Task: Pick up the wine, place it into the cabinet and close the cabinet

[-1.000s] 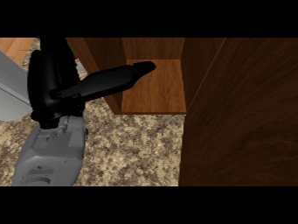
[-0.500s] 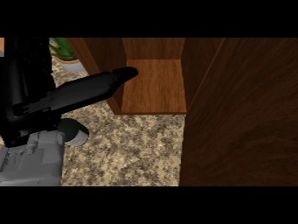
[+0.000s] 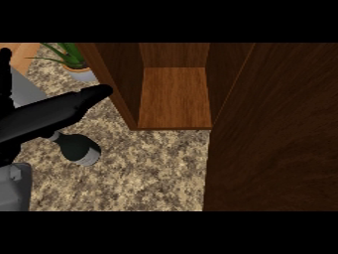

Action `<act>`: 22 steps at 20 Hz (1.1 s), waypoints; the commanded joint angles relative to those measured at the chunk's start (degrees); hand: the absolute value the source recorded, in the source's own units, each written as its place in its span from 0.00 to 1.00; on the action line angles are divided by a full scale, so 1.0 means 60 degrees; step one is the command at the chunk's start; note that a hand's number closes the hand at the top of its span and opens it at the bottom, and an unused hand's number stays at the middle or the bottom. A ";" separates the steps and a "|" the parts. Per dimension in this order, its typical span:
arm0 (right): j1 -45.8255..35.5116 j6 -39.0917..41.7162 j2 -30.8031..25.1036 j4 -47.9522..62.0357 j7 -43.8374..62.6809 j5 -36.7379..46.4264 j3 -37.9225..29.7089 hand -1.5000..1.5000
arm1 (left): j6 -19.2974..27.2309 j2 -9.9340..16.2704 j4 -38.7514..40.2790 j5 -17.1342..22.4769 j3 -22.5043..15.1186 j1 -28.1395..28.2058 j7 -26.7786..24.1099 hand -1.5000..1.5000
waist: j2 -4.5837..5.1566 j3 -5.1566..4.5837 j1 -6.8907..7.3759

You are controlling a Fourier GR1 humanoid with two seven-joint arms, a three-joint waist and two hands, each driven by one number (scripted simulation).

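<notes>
Left hand sat w/ fingers straight, holding nothing, just above the wine (neck toward the hand); cabinet lay open to its right.

Left hand, one of its fingers outstretched

Changes we note since the earlier pictures:

- Left hand: we now find it lower and farther left, at the left edge; its long dark finger slants up to the right and ends just short of the cabinet wall, no longer across the opening.
- Wine bottle: now uncovered below that finger, lying on the counter.
- Potted plant: more of it shows, far left.
- Grey forearm: moved into the near-left corner.
</notes>
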 commanded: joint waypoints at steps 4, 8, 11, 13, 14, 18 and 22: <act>0.0436 0.0011 -0.0392 -0.2188 0.0851 -0.0369 -0.0182 0.00 | -0.0301 0.0509 -0.0346 0.0906 0.0893 0.1279 -0.0505 0.00 | 0.0029 -0.0002 -0.0036; 0.0282 -0.0337 -0.0208 -0.2305 0.1009 0.0054 0.0254 0.00 | -0.0376 0.0558 -0.0502 0.1634 0.1145 0.2224 -0.1194 0.00 | 0.0019 -0.0016 -0.0025; -0.0055 -0.0396 -0.0287 -0.2375 0.1333 -0.0025 0.0258 0.00 | -0.0292 0.0274 -0.0614 0.1786 0.0917 0.2760 -0.1660 0.00 | 0.0023 -0.0015 -0.0008; 0.0043 -0.0429 -0.0408 -0.2562 0.1446 -0.0168 0.0148 0.00 | -0.0162 0.0275 -0.0138 0.2287 0.1403 0.3127 -0.2337 0.00 | 0.0027 -0.0021 -0.0062; -0.0042 -0.0417 -0.0355 -0.2190 0.1184 0.0185 0.0277 0.00 | -0.0144 0.0164 0.0235 0.2136 0.1228 0.2783 -0.2395 0.00 | 0.0038 -0.0008 -0.0059; 0.0357 -0.0382 -0.0476 -0.2294 0.0893 -0.0205 0.0212 0.00 | -0.0055 -0.0401 0.0292 0.2682 0.1016 0.4230 -0.3543 0.00 | 0.0028 -0.0013 -0.0079; 0.0058 -0.0684 -0.0480 -0.2601 0.1511 0.0095 0.0404 0.00 | -0.0656 -0.0032 0.0389 0.3449 0.1490 0.4488 -0.3840 0.00 | 0.0018 -0.0019 -0.0015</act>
